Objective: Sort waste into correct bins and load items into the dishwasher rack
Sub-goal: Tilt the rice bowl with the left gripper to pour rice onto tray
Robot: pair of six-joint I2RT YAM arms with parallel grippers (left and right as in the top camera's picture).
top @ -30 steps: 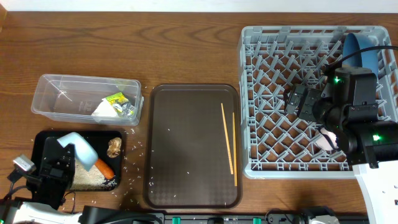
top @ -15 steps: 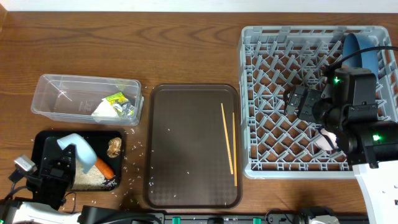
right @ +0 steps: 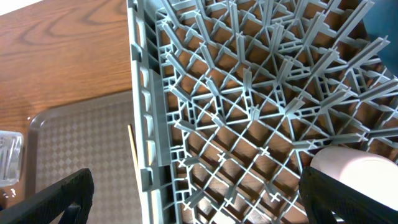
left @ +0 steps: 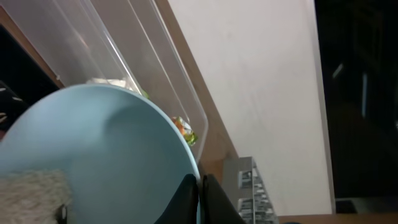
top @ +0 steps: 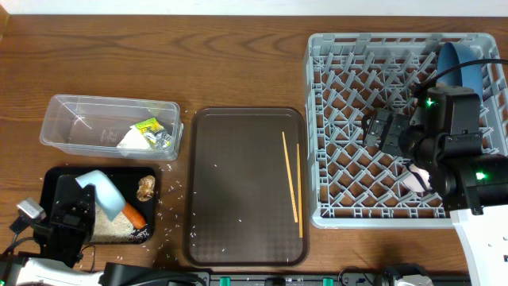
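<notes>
Two of the five items are in the dishwasher rack [top: 373, 41]. The blue plate [top: 456, 63] stands on edge among the pegs at its far right corner. The pinkish-white cup [right: 354, 171] rests on the lattice near the front right; upright or inverted cannot be told. The chopsticks [top: 291, 176] lie side by side on the brown serving tray [top: 238, 199], outside the rack. No white bowl is seen.

Left jaws: closed on the rim of the light-blue cup [top: 97, 188], holding it tipped above the black tray [top: 55, 176]. Judgement: it is held there so leftovers drop among the food waste, not onto the bench [top: 198, 63]. The left wrist view shows its inside smooth and pale blue. A grainy pale patch at the lower edge may be rice; whether it is in the cup cannot be told.

The black tray holds the carrot [top: 133, 214], brown food lump [top: 145, 188] and rice [top: 111, 226], with stray grains on the bench beside it. The clear tub [top: 79, 127] holds the wrapper [top: 147, 125], paper scrap [top: 131, 141] and foil ball [top: 163, 141], so dry refuse is kept apart.

Right jaws: wide and empty, above the rack's middle.
</notes>
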